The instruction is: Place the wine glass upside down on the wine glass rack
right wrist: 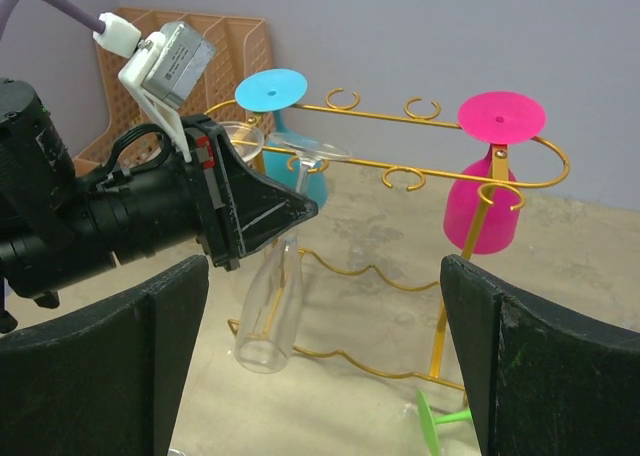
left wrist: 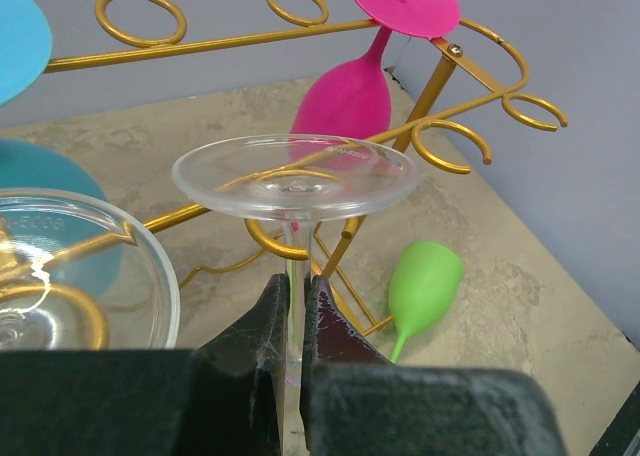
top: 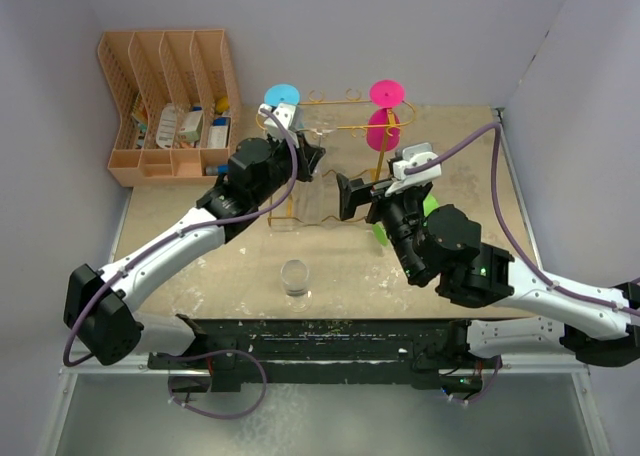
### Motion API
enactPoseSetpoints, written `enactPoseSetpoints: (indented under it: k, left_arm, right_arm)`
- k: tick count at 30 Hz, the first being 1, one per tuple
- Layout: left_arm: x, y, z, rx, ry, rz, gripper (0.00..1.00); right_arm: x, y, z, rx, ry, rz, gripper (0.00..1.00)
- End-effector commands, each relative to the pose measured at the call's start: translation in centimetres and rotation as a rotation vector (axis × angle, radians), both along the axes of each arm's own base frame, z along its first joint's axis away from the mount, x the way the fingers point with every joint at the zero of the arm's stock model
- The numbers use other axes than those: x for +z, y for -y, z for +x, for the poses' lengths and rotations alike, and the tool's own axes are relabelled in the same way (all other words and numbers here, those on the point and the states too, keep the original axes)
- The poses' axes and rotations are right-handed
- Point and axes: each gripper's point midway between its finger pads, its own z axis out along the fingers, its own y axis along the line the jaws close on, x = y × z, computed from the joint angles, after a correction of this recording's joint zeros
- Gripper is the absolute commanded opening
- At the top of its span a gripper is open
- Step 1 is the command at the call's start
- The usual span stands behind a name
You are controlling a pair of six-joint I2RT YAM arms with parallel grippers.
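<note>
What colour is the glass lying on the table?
The glass is bright green; clearest in left wrist view.

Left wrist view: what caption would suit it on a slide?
Left gripper holds an upside-down clear wine glass by its stem at the gold rack, beside a hanging pink glass.

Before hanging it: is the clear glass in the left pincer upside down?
Upside down: clear glass foot up, bowl below left pincer.
</note>
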Motion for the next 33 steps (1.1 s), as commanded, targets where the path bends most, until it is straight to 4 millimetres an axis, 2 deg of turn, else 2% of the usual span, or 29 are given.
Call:
enactPoseSetpoints:
  k: [1, 5, 7, 18, 24, 27, 30, 33]
  left_arm:
    - [1.9, -0.2, 0.5, 0.023, 0.076, -0.037, 0.05]
    - [1.4, -0.2, 0.6, 0.025, 0.071, -0.032, 0.28]
    - [1.3, -0.2, 0.6, 0.027, 0.068, -0.028, 0.34]
    - [1.2, -0.3, 0.3, 0.017, 0.055, -0.005, 0.37]
    - [0.7, -0.6, -0.6, -0.008, 0.015, 0.036, 0.54]
    - [0.2, -0.8, -1.3, -0.019, -0.010, 0.065, 0.61]
    - [0.2, -1.2, -2.2, -0.038, -0.030, 0.099, 0.63]
    - [0.9, -1.9, -3.6, -0.051, -0.035, 0.110, 0.64]
  right_arm:
    - [1.9, 0.2, -0.2, 0.014, 0.007, 0.069, 0.99]
    - [1.7, 0.1, -0.3, 0.020, 0.009, 0.057, 0.99]
    - [1.6, 0.1, -0.3, 0.022, 0.009, 0.056, 0.99]
    - [1.3, 0.2, -0.3, 0.023, 0.012, 0.040, 0.99]
    - [0.9, 0.8, -0.2, -0.004, 0.001, 0.008, 1.00]
    - [-0.3, -0.2, 0.1, -0.004, -0.021, -0.041, 1.00]
    - [-1.5, -1.1, 0.3, -0.006, -0.041, -0.069, 1.00]
    - [-1.6, -1.5, 0.1, 0.016, -0.036, -0.045, 1.00]
